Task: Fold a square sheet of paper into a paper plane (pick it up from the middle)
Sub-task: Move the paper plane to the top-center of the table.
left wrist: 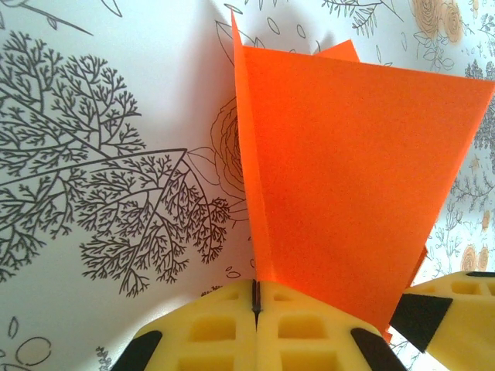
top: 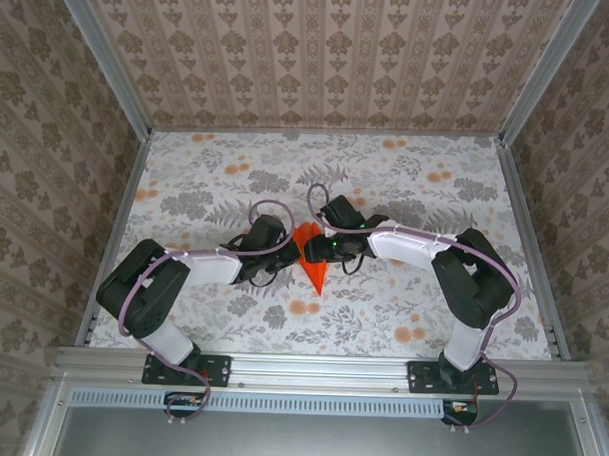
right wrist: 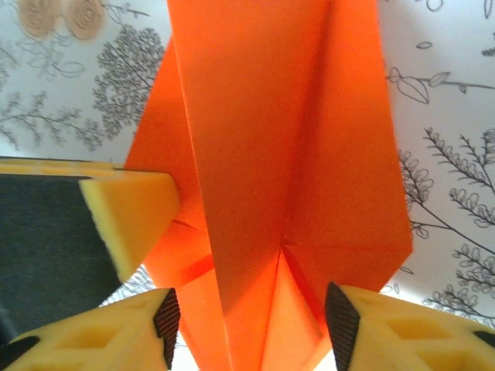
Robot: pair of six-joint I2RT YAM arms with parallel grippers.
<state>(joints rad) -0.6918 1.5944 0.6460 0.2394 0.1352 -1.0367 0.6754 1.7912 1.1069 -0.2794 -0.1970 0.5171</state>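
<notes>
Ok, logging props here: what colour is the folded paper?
Plain bright orange; the folded paper shows best in the right wrist view.

Paper plane (right wrist: 255, 154) plain bright orange -- between yellow fingers (right wrist: 402, 328) with black pads (right wrist: 341, 325). Table cover (left wrist: 170, 77) beyond fingers: white, grey foliage print, pale orange flowers (right wrist: 62, 15).

The orange paper plane (top: 313, 266) sits at the middle of the floral bench (top: 406, 192), its tip pointing near. The left end effector (top: 282, 255) meets it from the left and the right end effector (top: 314, 248) from the right.
</notes>
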